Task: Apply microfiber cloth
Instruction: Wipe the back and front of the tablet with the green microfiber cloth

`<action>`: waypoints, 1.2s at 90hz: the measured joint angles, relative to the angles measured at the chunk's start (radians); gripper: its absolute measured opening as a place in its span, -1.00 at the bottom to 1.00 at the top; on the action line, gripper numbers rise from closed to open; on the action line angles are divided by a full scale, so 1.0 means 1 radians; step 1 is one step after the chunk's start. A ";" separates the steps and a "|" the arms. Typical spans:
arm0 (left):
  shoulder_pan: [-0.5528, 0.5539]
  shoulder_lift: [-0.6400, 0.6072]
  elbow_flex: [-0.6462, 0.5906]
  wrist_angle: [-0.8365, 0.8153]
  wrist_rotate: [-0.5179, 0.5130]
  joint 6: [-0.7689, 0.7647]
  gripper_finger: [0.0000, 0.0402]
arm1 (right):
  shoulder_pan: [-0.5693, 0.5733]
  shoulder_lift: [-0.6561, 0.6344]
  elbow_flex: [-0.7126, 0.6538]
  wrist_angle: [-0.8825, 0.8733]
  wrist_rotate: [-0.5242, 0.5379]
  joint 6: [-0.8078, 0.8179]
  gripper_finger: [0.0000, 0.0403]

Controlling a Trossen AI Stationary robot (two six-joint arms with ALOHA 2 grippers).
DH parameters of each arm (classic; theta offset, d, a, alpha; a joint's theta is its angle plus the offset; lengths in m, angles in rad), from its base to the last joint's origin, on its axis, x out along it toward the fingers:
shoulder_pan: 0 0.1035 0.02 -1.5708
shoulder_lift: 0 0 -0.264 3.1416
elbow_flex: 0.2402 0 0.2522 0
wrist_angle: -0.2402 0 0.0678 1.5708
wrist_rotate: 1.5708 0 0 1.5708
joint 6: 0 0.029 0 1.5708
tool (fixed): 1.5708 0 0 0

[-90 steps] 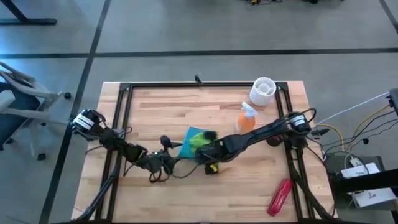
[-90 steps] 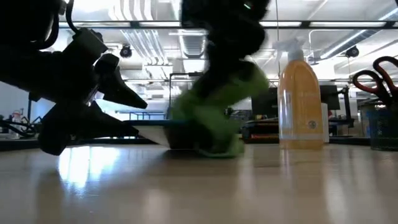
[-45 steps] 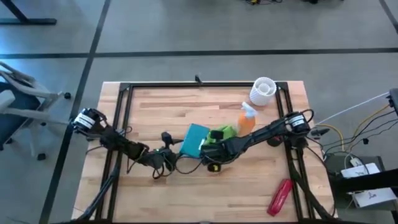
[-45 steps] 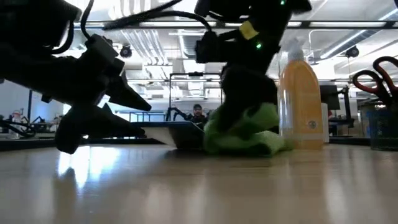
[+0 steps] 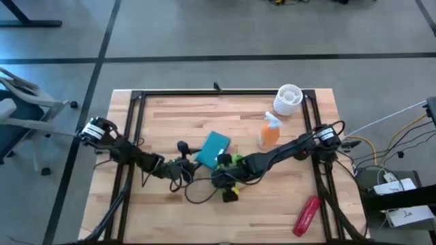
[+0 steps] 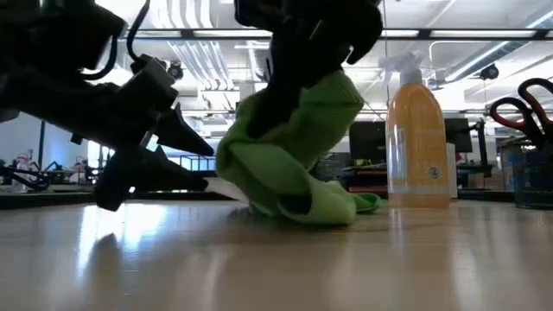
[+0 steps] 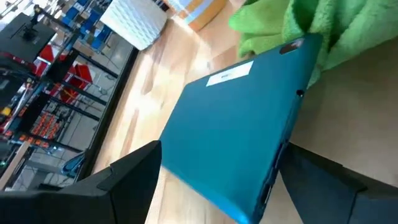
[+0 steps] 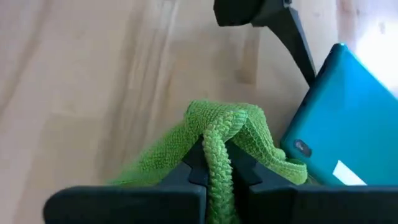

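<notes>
Mid-wipe on the wooden table (image 5: 170, 109): right gripper (image 8: 214, 171) clamped on the microfiber cloth (image 6: 294, 168), bunched at the teal device's (image 5: 213, 148) near corner; left gripper (image 7: 205, 186) spread wide, bracing that device. Next, likely: dragging cloth back across its face.

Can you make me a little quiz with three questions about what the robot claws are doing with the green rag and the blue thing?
1. True or false: the right claw is pinching the soft lime-green microfiber cloth.
2. What stands between the left claw's two dark fingers? A) the orange plastic spray bottle B) the flat teal rectangular device C) the red tool
3. Fill in: in the high view, the white ribbed cup stands near the table's far ______ corner.

Key:
1. True; the cloth is squeezed between its fingers.
2. B, the flat teal rectangular device.
3. Right, beyond the orange plastic spray bottle.
</notes>
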 joint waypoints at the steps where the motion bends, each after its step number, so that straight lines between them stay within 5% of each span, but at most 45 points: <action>1: 0.003 0.000 0.000 0.000 0.002 0.000 0.48 | 0.000 0.000 0.003 -0.005 0.000 0.000 -1.00; 18: 0.060 0.000 0.000 0.007 0.017 0.000 0.48 | 0.003 -0.002 0.042 -0.039 -0.006 -0.031 -1.00; 56: 0.223 0.000 0.003 0.017 0.260 -0.139 0.48 | 0.005 -0.008 0.125 -0.168 -0.017 -0.065 -1.00; 78: 0.308 0.000 0.004 0.002 0.494 -0.341 0.48 | -0.040 -0.012 0.123 -0.288 -0.044 -0.062 -1.00; 94: 0.308 -0.008 0.004 -0.035 0.503 -0.364 0.48 | -0.084 -0.010 0.114 -0.300 -0.170 -0.088 -1.00; 108: 0.290 -0.146 0.000 -0.140 0.503 -0.372 0.47 | -0.119 -0.010 0.113 -0.267 -0.209 -0.157 -1.00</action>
